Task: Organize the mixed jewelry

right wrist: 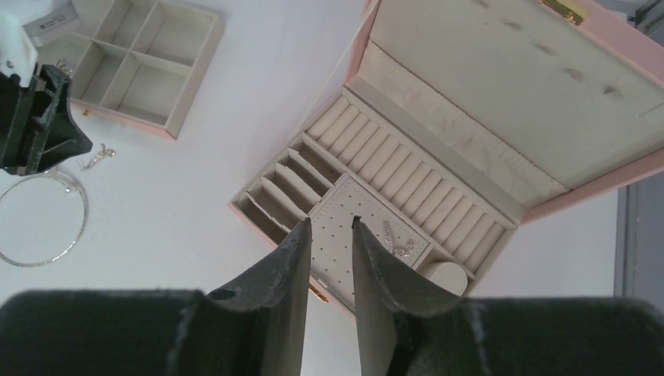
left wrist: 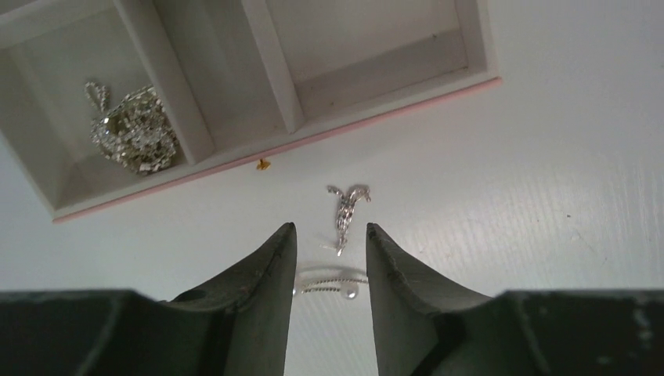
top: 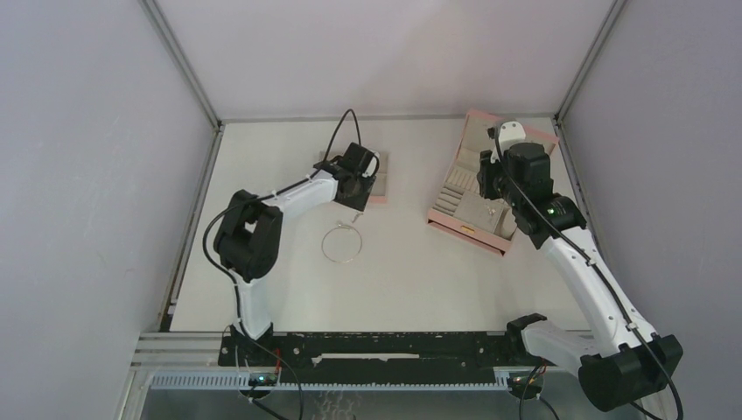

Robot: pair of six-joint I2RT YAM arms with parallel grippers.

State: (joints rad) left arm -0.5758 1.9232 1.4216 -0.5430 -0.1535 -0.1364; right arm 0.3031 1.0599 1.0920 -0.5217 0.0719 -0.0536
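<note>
Dark matte fingers of the left gripper (left wrist: 330, 230) stand apart and empty low in the left wrist view. Between them shows an arc of the thin wire hoop (left wrist: 329, 280); just beyond lies a sparkly silver drop (left wrist: 344, 210) on the table (left wrist: 548, 196). A glittering chain cluster (left wrist: 133, 129) already sits in the tray (left wrist: 376, 117) at upper left, and one small piece (right wrist: 399, 243) rests on the box (right wrist: 470, 102) pad. The job looks partly done: hoop, drop and a tiny gold bit (left wrist: 263, 164) remain loose. Above the velvety box, the right gripper (right wrist: 330, 222) is narrowly parted, holding nothing.
</note>
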